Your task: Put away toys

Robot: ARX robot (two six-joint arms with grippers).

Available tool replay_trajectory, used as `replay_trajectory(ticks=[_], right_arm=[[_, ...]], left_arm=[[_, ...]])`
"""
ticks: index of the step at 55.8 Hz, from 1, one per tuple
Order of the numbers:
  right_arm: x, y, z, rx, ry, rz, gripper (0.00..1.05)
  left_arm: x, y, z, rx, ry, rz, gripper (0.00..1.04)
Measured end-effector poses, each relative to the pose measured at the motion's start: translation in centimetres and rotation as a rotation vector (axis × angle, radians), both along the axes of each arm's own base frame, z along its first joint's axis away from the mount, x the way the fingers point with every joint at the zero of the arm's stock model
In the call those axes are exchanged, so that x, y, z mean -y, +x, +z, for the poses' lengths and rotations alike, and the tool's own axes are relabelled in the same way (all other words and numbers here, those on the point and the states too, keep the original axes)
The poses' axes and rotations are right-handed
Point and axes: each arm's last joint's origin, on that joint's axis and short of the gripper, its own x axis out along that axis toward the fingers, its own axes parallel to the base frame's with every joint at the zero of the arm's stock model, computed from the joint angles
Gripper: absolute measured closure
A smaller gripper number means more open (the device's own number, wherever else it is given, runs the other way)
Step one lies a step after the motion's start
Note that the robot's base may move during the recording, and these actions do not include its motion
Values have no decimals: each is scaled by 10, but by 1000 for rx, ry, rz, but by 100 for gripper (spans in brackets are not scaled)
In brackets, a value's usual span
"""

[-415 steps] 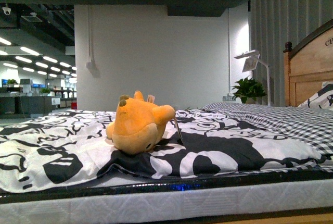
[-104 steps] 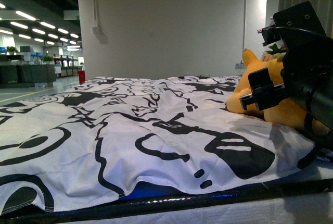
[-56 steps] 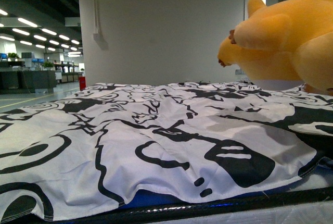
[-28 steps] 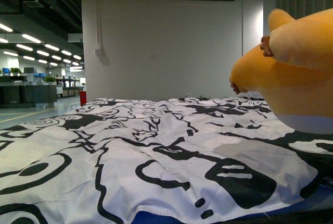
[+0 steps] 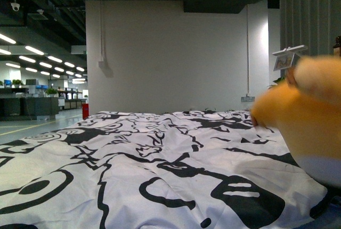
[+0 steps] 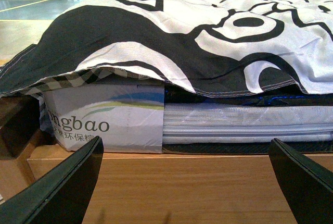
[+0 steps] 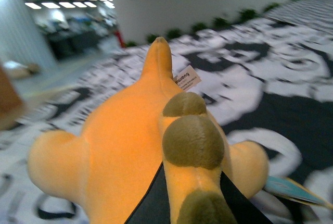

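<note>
Orange-yellow and soft all over, the plush toy (image 5: 311, 128) is looking light, squashy and easy to dent, so it is likely asking for a firm pinch deep into the stuffing, not a touch on the fur. It should not be slipping much on the pads, and nothing about it seems fragile. The best hold is probably along the back, where the row of olive-brown bumps is giving the fingers something to bite on (the sewn label (image 7: 187, 77) and the thin ears would be poor places to pull). That is where the right gripper (image 7: 190, 174) is clamping it now: in the right wrist view its black fingers (image 7: 151, 203) are pressing in on either side of the ridge, narrowed onto the toy's body, with the tail pointing away from the wrist. In the front view the toy is showing blurred at the far right, over the black-and-white duvet cover (image 5: 160, 160); whether it is hanging clear of the cloth I cannot tell. The left gripper (image 6: 184, 179) is waiting with its jaws spread wide and holding nothing, low beside the bed, facing the mattress (image 6: 244, 122) edge just above the wooden bed frame (image 6: 130, 169).
</note>
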Motion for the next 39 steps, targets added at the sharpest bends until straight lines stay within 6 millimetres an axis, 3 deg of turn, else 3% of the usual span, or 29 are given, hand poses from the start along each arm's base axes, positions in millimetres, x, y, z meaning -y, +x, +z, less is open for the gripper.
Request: replay_trajectory(ticks=[13,39], right_arm=[[-9,-19,-55,-54,-173,-74,98],[-9,-40,-105,-51,-194,-75,98]], left_arm=[[0,0,0,0,0,0,6],[0,0,0,0,0,0,6]])
